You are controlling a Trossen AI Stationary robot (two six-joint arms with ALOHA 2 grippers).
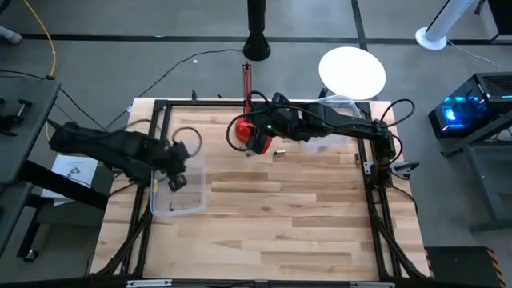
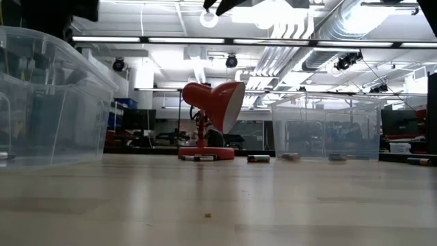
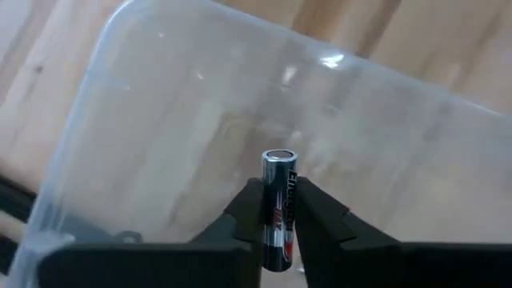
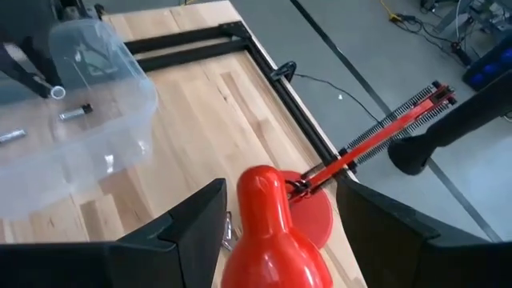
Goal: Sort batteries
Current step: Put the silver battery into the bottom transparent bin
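Note:
A dark battery with a silvery cap (image 3: 278,210) sits in my shut left gripper (image 3: 278,220), which hovers over the clear bin (image 1: 178,190) at the table's left. Small batteries (image 4: 76,112) lie on that bin's floor. More batteries (image 2: 259,158) lie flat on the wood near the red lamp (image 1: 248,134), one of them (image 1: 280,150) just to its right. My right gripper (image 4: 278,232) is open above the lamp's red head (image 4: 268,228), a finger on either side, clear of it. My left gripper pinches the battery's body (image 3: 277,228) between its two fingers, about halfway along, with the silvery end (image 3: 278,156) sticking out beside the fingertips (image 3: 250,210). The fingers lie across the battery. It is lifted clear above the bin's floor.
A second clear bin (image 2: 328,130) stands near the table's far right corner. The lamp's red spring arm (image 4: 384,132) reaches beyond the far edge. A black frame (image 1: 376,172) borders the table. Bare wood (image 1: 280,224) fills the near half.

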